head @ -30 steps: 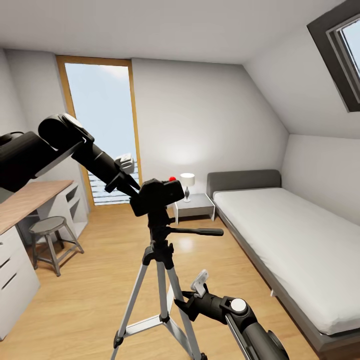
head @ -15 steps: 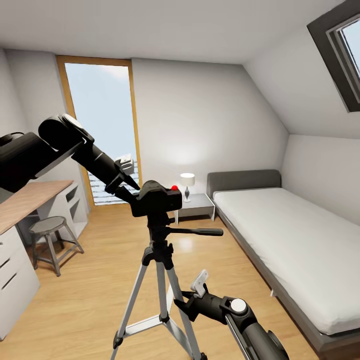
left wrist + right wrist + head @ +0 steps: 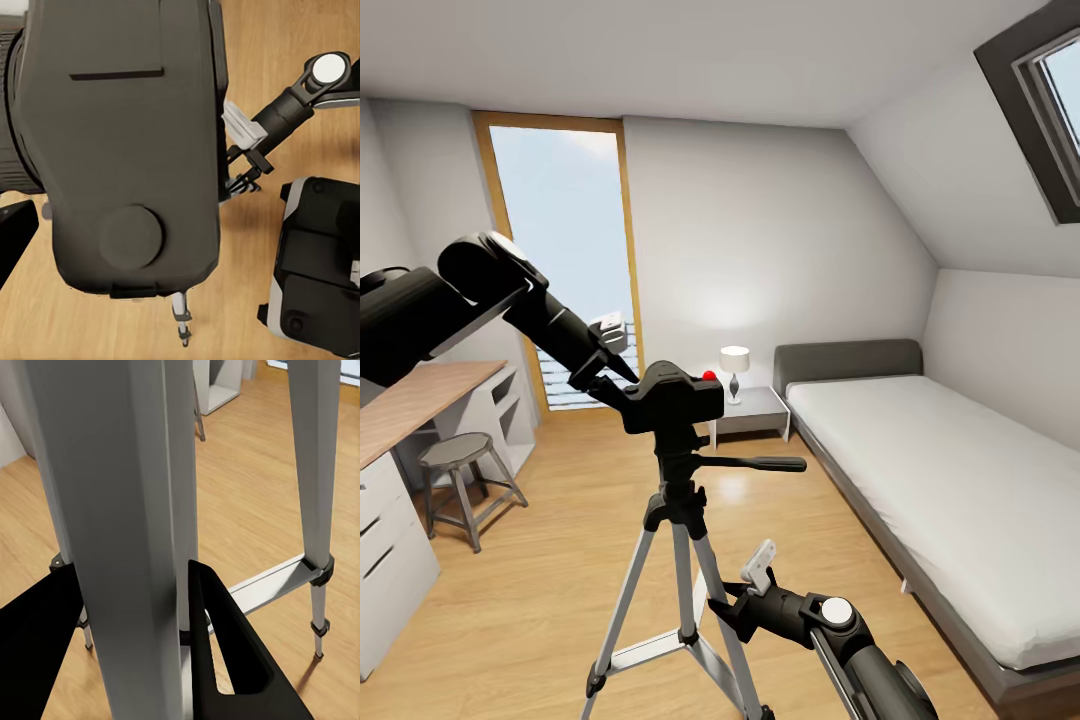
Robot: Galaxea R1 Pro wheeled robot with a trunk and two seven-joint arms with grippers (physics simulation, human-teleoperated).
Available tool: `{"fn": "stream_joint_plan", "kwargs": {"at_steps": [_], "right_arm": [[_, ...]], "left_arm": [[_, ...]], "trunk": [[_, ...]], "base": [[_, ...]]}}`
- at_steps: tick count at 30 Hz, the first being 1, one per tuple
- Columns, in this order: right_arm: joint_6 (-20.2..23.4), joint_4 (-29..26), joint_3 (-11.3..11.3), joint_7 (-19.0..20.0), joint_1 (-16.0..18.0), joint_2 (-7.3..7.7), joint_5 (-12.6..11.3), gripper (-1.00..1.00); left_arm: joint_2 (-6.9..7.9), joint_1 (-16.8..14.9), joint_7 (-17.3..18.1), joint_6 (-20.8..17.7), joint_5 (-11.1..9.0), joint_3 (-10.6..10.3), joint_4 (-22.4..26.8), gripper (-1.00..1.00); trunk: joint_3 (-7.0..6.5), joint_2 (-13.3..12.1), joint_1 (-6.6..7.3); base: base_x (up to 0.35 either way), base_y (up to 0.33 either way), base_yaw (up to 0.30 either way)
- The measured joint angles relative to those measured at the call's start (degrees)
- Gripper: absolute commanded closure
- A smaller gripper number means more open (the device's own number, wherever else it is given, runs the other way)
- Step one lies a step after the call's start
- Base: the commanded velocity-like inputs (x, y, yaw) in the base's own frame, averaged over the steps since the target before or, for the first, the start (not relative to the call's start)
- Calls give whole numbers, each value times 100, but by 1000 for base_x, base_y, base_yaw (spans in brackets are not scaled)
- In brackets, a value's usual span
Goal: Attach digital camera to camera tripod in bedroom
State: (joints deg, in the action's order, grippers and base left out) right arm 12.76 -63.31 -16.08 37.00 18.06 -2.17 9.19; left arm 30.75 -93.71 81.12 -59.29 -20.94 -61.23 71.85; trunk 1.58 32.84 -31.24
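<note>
In the head view the camera tripod (image 3: 678,520) stands on the wood floor just in front of me, its pan handle (image 3: 760,463) pointing right. The black digital camera (image 3: 675,398) sits level on the tripod's head. My left gripper (image 3: 622,392) is open at the camera's left side. In the left wrist view the camera body (image 3: 127,150) is seen from above, with one black finger (image 3: 15,240) beside it. My right gripper (image 3: 748,580) is low at a tripod leg. In the right wrist view its fingers (image 3: 232,660) close on that silver leg (image 3: 127,510).
A grey-framed white bed (image 3: 940,470) runs along the right wall, with a nightstand and lamp (image 3: 745,405) at its head. A grey stool (image 3: 460,470) and the wood-topped desk (image 3: 410,400) stand at the left. A tall window (image 3: 560,260) is behind the tripod.
The camera has tipped from tilted to level and dropped slightly onto the tripod head, now let go by my left gripper. The right arm and the tripod have stayed put.
</note>
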Motion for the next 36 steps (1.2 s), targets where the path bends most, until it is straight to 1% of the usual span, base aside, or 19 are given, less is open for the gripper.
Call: {"fn": "stream_joint_plan", "kwargs": {"at_steps": [10, 18, 21, 25, 26, 27, 28, 30, 33, 36], "right_arm": [[-5, 2, 4, 3, 0, 0, 1, 100], [-7, 2, 5, 6, 0, 0, 3, 100], [-6, 3, 9, 6, -1, 0, 5, 100], [-5, 3, 11, 7, -1, 0, 6, 100], [-5, 3, 11, 7, -1, -1, 7, -100], [-21, 3, 12, -7, -1, 0, 186, -100], [-21, 3, 12, -8, -1, 1, 192, -100], [-21, 3, 13, -9, -1, 1, 192, -100], [-18, 3, 13, -9, -1, 0, 189, -100], [-14, 2, 9, -9, -1, 0, 189, -100]], "left_arm": [[170, 33, -3, -11, -2, 45, 78, -100], [251, 40, -7, -11, 4, 94, 150, -100], [351, 45, -8, -11, -1, 212, 224, -100], [583, 92, -32, -11, 0, 505, 472, -100], [655, 110, -41, -11, 0, 572, 553, -100], [729, 126, -48, -11, 1, 634, 628, -100], [870, 157, -59, -11, 2, 738, 758, -100], [997, 189, -66, -11, -1, 811, 857, -100], [1124, 229, -70, -12, -7, 877, 948, -100], [1194, 254, -70, -12, -17, 926, 997, -100]], "trunk": [[0, 0, 0], [0, 0, 0], [0, 0, 0], [0, 0, 0], [0, 0, 0], [1, 0, 0], [0, 1, 0], [1, 0, 0], [1, 0, 0], [1, 0, 0]], "base": [[0, 0, 0], [0, 0, 0], [0, 0, 0], [0, 0, 0], [0, 0, 0], [0, 0, 0], [0, 0, 0], [0, 0, 0], [0, 0, 0], [0, 0, 0]]}}
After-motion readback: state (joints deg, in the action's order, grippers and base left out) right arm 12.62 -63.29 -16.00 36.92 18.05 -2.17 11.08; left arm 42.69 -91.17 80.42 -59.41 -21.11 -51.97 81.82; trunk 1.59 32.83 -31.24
